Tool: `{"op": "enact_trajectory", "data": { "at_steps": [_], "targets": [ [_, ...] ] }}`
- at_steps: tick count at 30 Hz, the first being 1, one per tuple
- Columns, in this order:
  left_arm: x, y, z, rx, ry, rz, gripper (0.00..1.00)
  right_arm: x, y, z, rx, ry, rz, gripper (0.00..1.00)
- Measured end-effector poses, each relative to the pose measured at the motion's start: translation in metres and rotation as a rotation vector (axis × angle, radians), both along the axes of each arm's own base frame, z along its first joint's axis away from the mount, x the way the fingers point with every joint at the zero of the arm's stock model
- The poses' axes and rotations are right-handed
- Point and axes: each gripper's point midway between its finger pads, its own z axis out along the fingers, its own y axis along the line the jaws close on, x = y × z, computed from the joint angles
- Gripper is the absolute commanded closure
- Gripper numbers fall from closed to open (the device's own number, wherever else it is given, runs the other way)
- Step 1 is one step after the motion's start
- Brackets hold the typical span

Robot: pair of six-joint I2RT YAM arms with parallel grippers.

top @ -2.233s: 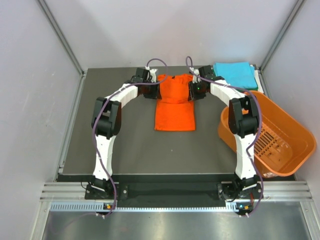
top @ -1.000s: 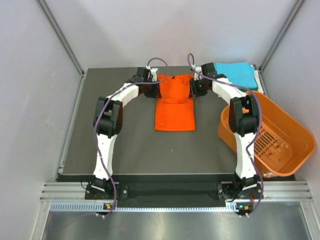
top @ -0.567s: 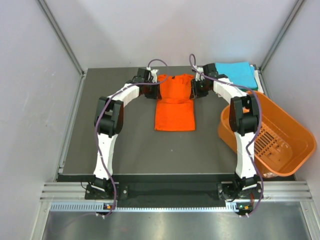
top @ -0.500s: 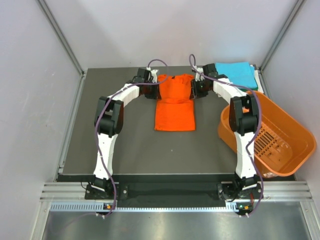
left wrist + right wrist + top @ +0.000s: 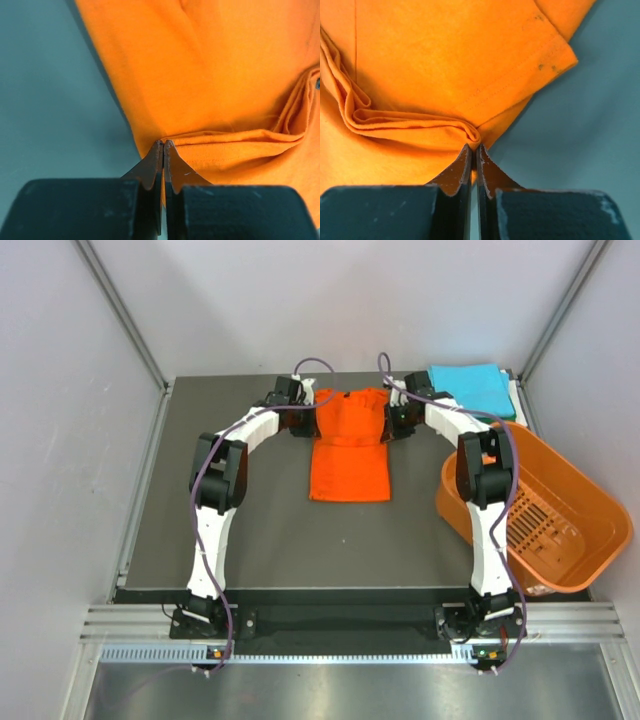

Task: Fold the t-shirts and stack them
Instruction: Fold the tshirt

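A bright orange t-shirt [image 5: 349,445] lies partly folded at the table's far middle, collar end away from the arms. My left gripper [image 5: 312,422] is shut on the orange t-shirt's left edge, pinching a fold of cloth [image 5: 220,142] at the fingertips [image 5: 156,155]. My right gripper [image 5: 388,420] is shut on the shirt's right edge, where a bunched fold [image 5: 415,125] meets its fingertips [image 5: 465,160]. A turquoise folded t-shirt [image 5: 472,388] lies at the far right corner.
An orange slotted plastic basket [image 5: 540,510] sits tilted at the right edge of the dark table [image 5: 250,530]. Grey walls close in the table on three sides. A metal rail runs along the near edge by the arm bases.
Both grippers have closed on the orange shirt's side edges. The right gripper has shifted slightly inward onto the cloth; the shirt lies where it was.
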Motion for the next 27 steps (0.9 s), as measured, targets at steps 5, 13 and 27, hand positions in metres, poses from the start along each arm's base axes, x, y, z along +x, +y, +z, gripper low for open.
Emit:
{"op": "enact_trajectory", "data": {
  "at_steps": [5,13,27],
  "targets": [
    [0.005,0.005,-0.001,0.008,0.006,0.067,1.0,0.001,-0.003,-0.004,0.01,-0.002,-0.032,1.0],
    [0.01,0.009,-0.002,0.019,0.009,0.138,1.0,0.001,-0.005,-0.004,0.013,-0.003,-0.062,1.0],
    [0.01,0.011,0.001,0.006,0.017,0.151,0.58,-0.002,-0.017,0.003,-0.018,-0.017,-0.141,0.67]
  ]
}}
